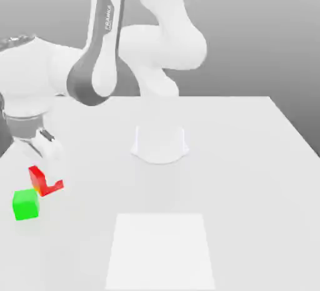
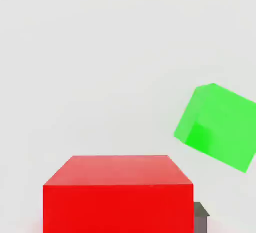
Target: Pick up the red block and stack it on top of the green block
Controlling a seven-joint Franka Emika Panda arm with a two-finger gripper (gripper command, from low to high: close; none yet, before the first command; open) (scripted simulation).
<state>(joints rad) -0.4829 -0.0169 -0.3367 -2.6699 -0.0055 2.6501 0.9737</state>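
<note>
My gripper (image 1: pixel 45 171) hangs low over the table at the exterior view's left, shut on the red block (image 1: pixel 36 176). A white finger covers the middle of that block, so its red shows on either side of the finger. The green block (image 1: pixel 25 204) rests on the table just in front of the red block and slightly to the exterior view's left of it. In the hand view the red block (image 2: pixel 118 197) sits close under the camera with a dark fingertip (image 2: pixel 201 216) at its side. The green block (image 2: pixel 217 127) lies apart from it, turned at an angle.
The arm's round white base (image 1: pixel 159 143) stands mid-table, with the arm's links arching over to the exterior view's left. A paler square patch (image 1: pixel 161 252) marks the table near the front edge. The table's edge (image 1: pixel 297 133) runs down the exterior view's right.
</note>
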